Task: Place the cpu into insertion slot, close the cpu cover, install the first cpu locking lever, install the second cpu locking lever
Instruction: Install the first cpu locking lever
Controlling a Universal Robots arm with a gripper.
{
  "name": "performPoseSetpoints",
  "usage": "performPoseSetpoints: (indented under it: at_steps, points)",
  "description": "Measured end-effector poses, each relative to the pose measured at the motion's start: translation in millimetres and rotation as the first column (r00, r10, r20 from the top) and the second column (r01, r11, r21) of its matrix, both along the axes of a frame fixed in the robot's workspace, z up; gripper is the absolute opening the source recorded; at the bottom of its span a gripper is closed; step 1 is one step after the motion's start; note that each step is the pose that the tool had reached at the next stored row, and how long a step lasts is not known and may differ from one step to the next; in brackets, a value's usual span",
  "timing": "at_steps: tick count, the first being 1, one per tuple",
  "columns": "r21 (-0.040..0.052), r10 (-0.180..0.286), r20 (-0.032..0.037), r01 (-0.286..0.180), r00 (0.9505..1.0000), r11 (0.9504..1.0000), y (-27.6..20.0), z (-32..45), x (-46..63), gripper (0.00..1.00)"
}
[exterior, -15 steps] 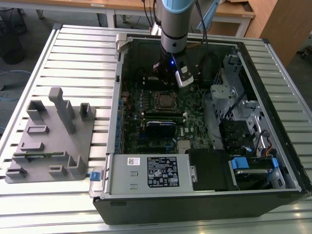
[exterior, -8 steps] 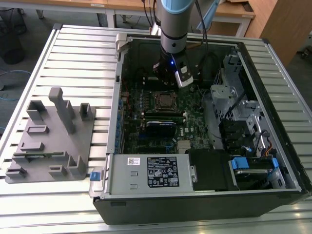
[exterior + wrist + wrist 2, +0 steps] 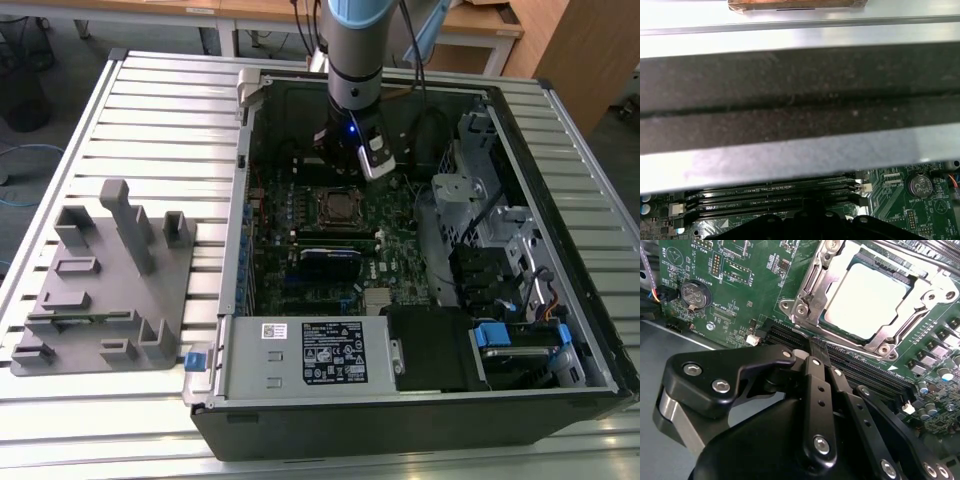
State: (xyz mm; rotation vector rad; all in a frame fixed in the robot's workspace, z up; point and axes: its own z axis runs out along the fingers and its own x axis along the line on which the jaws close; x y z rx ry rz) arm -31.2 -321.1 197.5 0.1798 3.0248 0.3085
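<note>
The cpu [image 3: 867, 296] lies flat in the insertion slot [image 3: 338, 208] on the green motherboard, its pale metal top showing. The cpu cover [image 3: 807, 287], a silver frame, lies down around it, and the chip shows through its window. My gripper [image 3: 812, 344] is shut with nothing between its black fingers. Its tips hover just beside the socket edge that faces the memory slots. In the exterior view the gripper [image 3: 347, 170] hangs inside the open computer case, just behind the socket. Its black body [image 3: 805, 222] also shows in the first wrist view.
Long black memory slots [image 3: 865, 371] run beside the socket under my fingertips. A coin battery [image 3: 693, 294] sits on the board. The white-labelled power supply box [image 3: 320, 355] fills the case front, and a drive cage [image 3: 480, 215] stands on the exterior view's right. A grey fixture tray [image 3: 110, 290] lies outside.
</note>
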Motion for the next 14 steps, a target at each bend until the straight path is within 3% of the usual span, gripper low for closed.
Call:
performPoseSetpoints:
  at_steps: [14]
  points:
    - [0.0002, -0.003, 0.0151, 0.003, 0.9999, 1.0, -0.2, -2.4, -3.3, 0.11]
